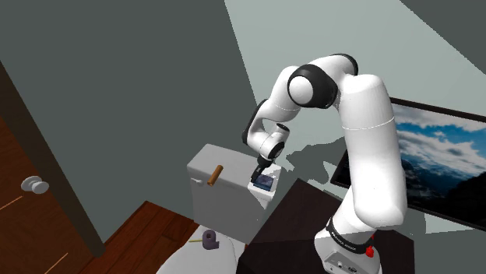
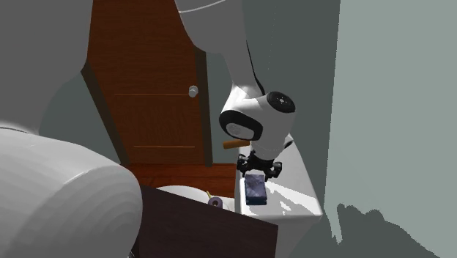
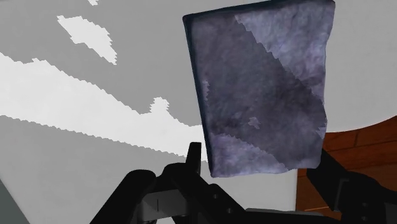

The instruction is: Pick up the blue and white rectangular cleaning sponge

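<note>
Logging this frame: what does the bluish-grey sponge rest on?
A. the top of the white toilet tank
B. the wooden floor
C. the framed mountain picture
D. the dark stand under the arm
A: the sponge lies flat on the white tank's lid, the same surface that carries the brown cylinder, well above the wooden floor.

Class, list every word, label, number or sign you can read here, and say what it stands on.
None can be read.
Pale marks on the dark band at the arm's base: too small to read.
The sponge, the door and the landscape picture bear no text.
</note>
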